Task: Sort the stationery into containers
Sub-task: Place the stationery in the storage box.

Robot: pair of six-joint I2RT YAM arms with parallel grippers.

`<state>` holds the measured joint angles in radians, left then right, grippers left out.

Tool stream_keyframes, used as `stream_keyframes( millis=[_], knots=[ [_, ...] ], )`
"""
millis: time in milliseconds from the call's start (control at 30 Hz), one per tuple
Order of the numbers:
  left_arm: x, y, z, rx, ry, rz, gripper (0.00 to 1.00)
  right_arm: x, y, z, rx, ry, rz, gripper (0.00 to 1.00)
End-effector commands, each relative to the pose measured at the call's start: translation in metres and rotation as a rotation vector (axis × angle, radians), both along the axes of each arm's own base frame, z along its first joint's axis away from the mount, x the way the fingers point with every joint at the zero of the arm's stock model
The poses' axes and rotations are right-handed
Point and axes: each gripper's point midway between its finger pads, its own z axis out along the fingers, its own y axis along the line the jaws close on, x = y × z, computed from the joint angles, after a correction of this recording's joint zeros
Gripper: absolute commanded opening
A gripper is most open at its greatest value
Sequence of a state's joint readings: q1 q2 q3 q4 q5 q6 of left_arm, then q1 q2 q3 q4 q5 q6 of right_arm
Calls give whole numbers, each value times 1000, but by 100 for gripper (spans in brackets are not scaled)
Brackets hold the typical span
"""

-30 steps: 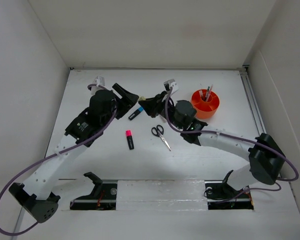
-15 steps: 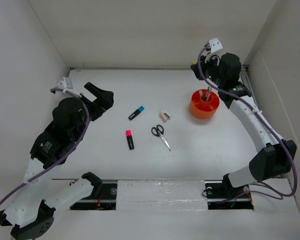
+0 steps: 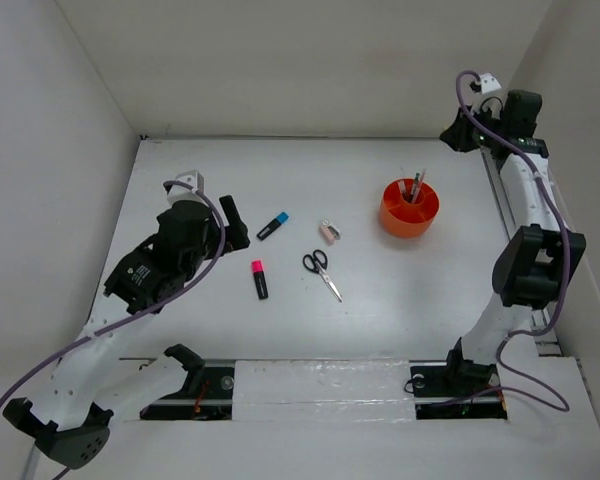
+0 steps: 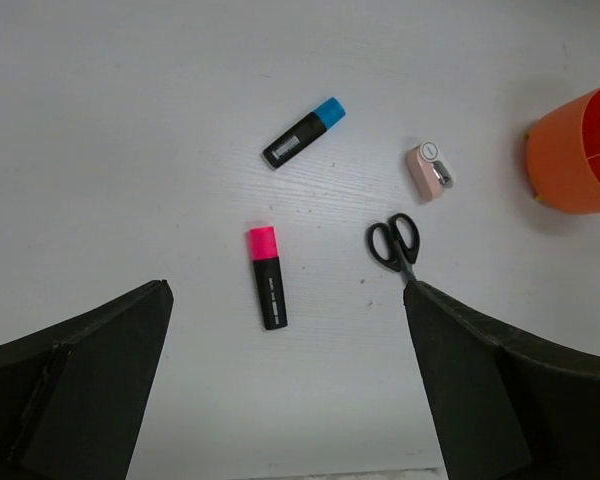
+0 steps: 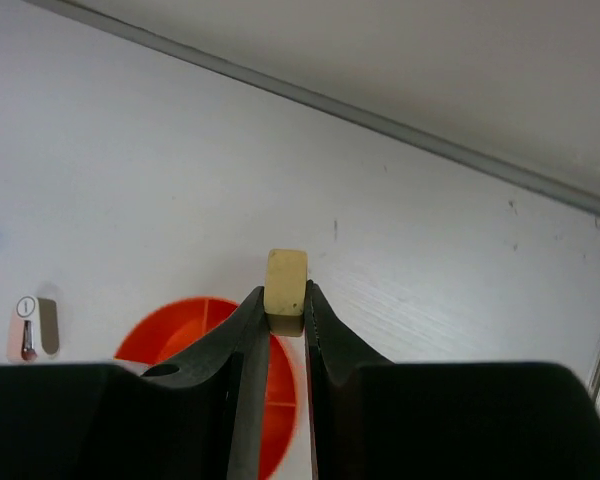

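Two grippers, one loaded: right has the eraser, left spread wide

Your right gripper is clamped on the cream eraser. It's pinched right at the tips, with most of the block sticking out past them. In the right wrist view the orange tub sits on the table below and left of those fingers, partly hidden behind them. The eraser is up in the air, not in the tub. The overhead view puts that gripper high at the far right corner. The tub lies back toward the arm bases from the fingers, with thin pens standing in it.

Your left gripper is fully released, fingers wide apart above the table. From its wrist view:
- The pink-and-black highlighter lies in the gap between the two fingers, pink cap pointing away.
- The black-handled scissors lie just off the tip of the finger on the view's right, blades hidden behind it.
- The blue-capped black marker is further out, beyond the tips.
- The pinkish-beige piece is out past the same finger as the scissors.
- The tub is well off to that side, at the frame edge.
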<state>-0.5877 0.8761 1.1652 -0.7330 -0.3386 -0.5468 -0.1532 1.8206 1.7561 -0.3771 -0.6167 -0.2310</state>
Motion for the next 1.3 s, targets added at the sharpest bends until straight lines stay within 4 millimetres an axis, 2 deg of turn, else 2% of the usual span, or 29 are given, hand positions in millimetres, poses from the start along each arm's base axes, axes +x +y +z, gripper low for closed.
stream_keyframes(
  millis=[0, 133, 167, 233, 267, 300, 433, 600, 633, 767, 800, 833, 900, 933, 967, 1000, 1033, 1067, 1100, 1267],
  knots=[
    [5, 0, -1, 30, -45, -29, 100, -3, -14, 23, 58, -74, 5, 0],
    [8, -9, -17, 20, -43, -66, 100, 3, -17, 1, 73, -11, -11, 0],
    [9, -10, -20, 20, -43, -66, 100, 3, -15, -15, 89, 24, 5, 0],
    [9, -10, -20, 22, -53, -70, 100, 5, -17, -14, 117, 17, -1, 0],
    [9, -12, -18, 14, -59, -78, 100, 2, -15, -30, 126, 40, 6, 0],
    [10, -12, -17, 14, -72, -82, 100, 2, -14, -36, 147, 52, -3, 0],
    [7, -15, -22, 4, -68, -101, 100, 4, -22, -48, 146, 51, -33, 0],
    [3, -14, -16, -17, -95, -108, 100, 5, -14, -77, 186, 120, 16, 0],
    [3, -14, -11, -28, -113, -108, 100, 3, -11, -76, 202, 126, 26, 0],
    [2, -13, -15, -23, -106, -108, 100, -1, -8, -93, 227, 168, 28, 0],
    [2, -13, -15, -23, -106, -108, 100, 0, -9, -92, 224, 158, 28, 0],
    [2, -13, -15, -23, -106, -108, 100, -2, -5, -100, 222, 178, 23, 0],
    [1, -13, -13, -28, -114, -108, 100, -5, 0, -94, 211, 167, 22, 0],
    [1, -13, -13, -28, -114, -108, 100, -4, -6, -93, 192, 167, -17, 0],
    [1, -13, -13, -28, -114, -108, 100, -9, 0, -99, 194, 185, -8, 0],
    [0, -12, -10, -33, -121, -108, 100, -9, -1, -93, 196, 178, -22, 0],
    [0, -12, -10, -33, -122, -108, 100, -10, -5, -101, 185, 193, -52, 0],
    [-1, -13, -10, -37, -119, -116, 100, -11, -5, -97, 182, 180, -52, 0],
    [-1, -13, -10, -37, -119, -116, 100, -12, -3, -104, 172, 192, -65, 0],
    [-2, -13, -8, -41, -127, -116, 100, -25, 2, -101, 180, 204, -85, 0]
  ],
)
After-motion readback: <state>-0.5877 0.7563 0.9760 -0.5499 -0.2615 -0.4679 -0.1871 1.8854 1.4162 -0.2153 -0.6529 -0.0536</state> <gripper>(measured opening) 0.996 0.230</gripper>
